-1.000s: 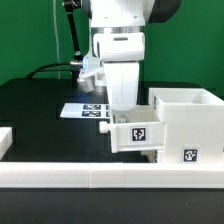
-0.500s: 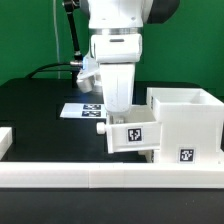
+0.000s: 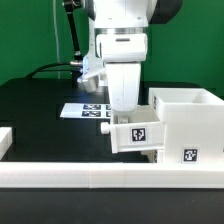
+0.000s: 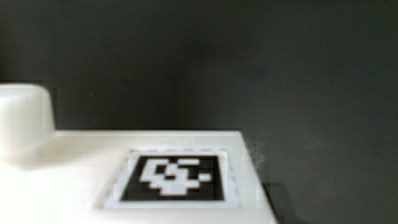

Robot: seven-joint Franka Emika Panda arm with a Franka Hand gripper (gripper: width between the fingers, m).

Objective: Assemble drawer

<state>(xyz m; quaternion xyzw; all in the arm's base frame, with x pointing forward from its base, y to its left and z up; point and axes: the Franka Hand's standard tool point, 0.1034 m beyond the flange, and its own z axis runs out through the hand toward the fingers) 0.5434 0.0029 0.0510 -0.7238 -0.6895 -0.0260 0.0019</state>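
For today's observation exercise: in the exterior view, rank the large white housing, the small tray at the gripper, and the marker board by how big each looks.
1. The housing looks largest, though cut off by the picture's edge.
2. The tray under the gripper.
3. The marker board looks smallest, but it lies flat, farther back and partly hidden, so its rank against the tray is unsure.

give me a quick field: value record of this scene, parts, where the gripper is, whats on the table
arm: gripper low over the tray, fingertips hidden behind it
tray: small white tray with a tag on its front, at the housing's side on the exterior view's left
housing: large hollow white housing, open on top, tag low on its front
grip state: cannot tell
marker board: marker board flat behind the arm
rail: long white rail along the front
table: black table
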